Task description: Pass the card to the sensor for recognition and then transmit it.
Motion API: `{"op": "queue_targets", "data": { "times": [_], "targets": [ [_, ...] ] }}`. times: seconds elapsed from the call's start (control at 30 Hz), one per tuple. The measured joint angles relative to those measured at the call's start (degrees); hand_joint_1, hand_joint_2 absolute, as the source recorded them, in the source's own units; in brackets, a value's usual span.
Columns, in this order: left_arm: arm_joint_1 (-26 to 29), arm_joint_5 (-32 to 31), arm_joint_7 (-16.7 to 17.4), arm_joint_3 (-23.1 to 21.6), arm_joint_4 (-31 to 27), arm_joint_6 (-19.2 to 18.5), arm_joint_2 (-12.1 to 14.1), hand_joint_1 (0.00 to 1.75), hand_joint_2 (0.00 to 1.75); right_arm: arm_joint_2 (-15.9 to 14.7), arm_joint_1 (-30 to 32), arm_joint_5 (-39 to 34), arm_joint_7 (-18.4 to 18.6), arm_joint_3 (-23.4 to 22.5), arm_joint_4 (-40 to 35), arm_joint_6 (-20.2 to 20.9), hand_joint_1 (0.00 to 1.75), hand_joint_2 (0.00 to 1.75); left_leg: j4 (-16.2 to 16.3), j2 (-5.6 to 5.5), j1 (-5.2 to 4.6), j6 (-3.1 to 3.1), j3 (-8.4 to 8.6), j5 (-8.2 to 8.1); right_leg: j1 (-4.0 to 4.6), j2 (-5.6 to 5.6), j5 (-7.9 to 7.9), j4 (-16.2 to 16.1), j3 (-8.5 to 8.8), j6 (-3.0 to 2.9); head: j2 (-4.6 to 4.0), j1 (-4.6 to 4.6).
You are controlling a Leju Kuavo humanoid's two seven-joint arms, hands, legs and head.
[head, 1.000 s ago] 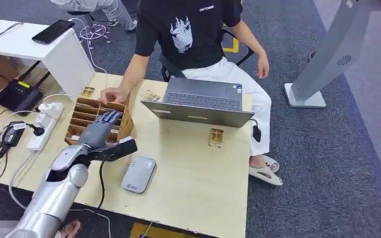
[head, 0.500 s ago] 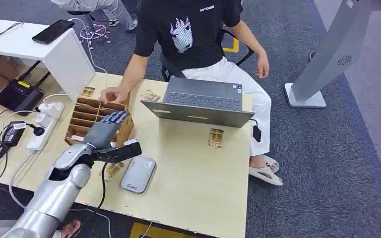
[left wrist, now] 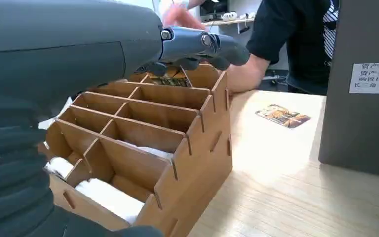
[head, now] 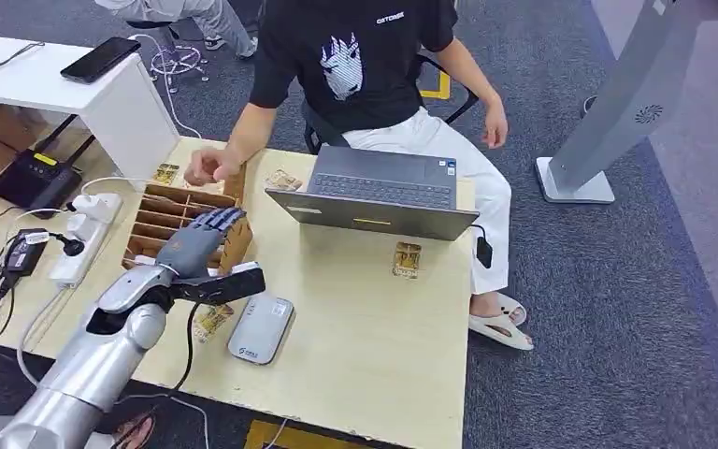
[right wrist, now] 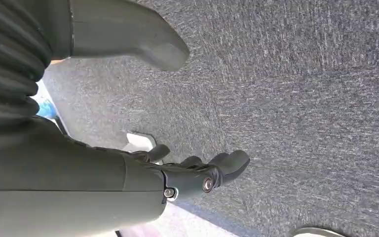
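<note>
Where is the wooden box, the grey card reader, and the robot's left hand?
wooden box (head: 236,245), head view, on its near side wall.
grey card reader (head: 261,328), head view, middle of its top.
left hand (head: 190,245), head view, back of the hand, over the box.

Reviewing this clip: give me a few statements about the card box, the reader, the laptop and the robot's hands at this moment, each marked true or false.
1. The left hand is over the wooden divider box. True.
2. The grey card reader sits inside the box. False: it lies on the table, beside the box.
3. The laptop is closed. False: it is open, facing the seated person.
4. A card lies on the table in front of the laptop. True.
5. The right hand holds a card. False: it hangs over the carpet with nothing in it.
</note>
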Motion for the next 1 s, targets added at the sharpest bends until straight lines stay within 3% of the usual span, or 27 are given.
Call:
{"op": "queue_targets", "data": {
  "times": [0.57, 1.0],
  "targets": [
    [0.34, 2.36, 4.2, -0.48, -9.22, 0.22, 5.46, 0.0, 1.75, 0.0, 0.21, -0.83, 0.48, -1.18, 0.0, -0.17, 0.0, 1.75, -0.01, 0.0, 0.0, 0.0, -0.01, 0.0, 0.0, -0.01, -0.01, 0.0, -0.01, -0.01, 0.02, 0.0],
    [1.43, 1.27, 5.31, -0.68, -12.61, 0.48, 6.88, 0.0, 1.75, 0.02, 0.21, -0.96, 0.42, -1.64, 0.0, -0.26, 0.0, 1.75, -0.01, 0.01, 0.0, 0.0, -0.02, 0.0, 0.0, -0.01, -0.01, 0.0, -0.01, -0.01, 0.02, 0.0]
  ]
}}
